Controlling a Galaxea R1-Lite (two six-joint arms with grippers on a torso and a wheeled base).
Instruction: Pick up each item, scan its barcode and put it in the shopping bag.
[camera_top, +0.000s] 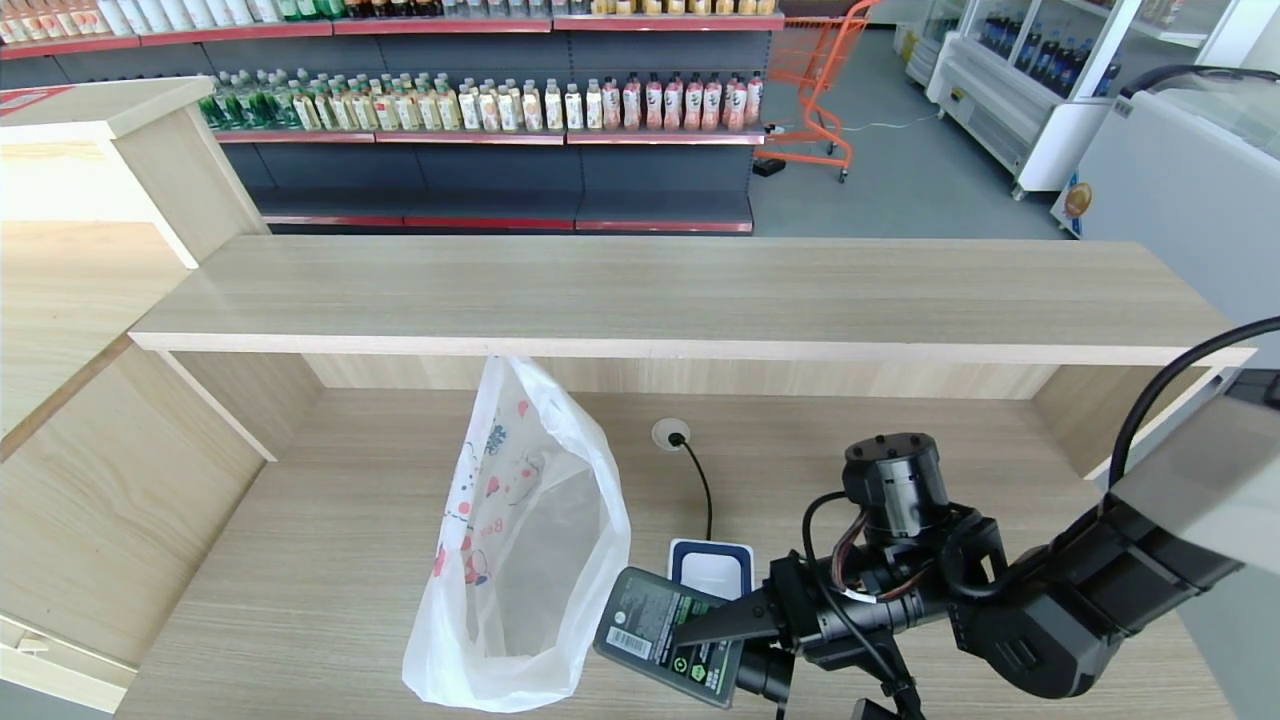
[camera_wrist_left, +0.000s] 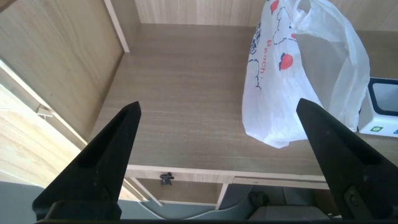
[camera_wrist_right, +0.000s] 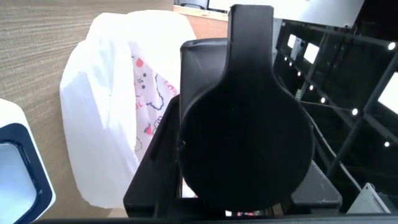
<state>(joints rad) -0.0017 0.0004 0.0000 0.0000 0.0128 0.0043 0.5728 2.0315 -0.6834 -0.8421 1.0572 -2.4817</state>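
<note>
While the right gripper (camera_top: 735, 628) pinched the dark grey flattish pump bottle (camera_top: 655, 625) by one end, the bottle hung just beside the mouth of the thin white printed plastic shopping bag (camera_top: 520, 560).
It was held above the pale wooden counter (camera_top: 330, 560), partly over the white, navy-rimmed scanner (camera_top: 712, 568), with its labelled face up. It looked stiff, smooth and fairly light, so a grip across its flat faces seemed sound, though a slick shell might pivot. The bag looked floppy and easily nudged shut. Left of the bag, the left gripper (camera_wrist_left: 219, 124) hovered with its fingers spread, holding nothing.
</note>
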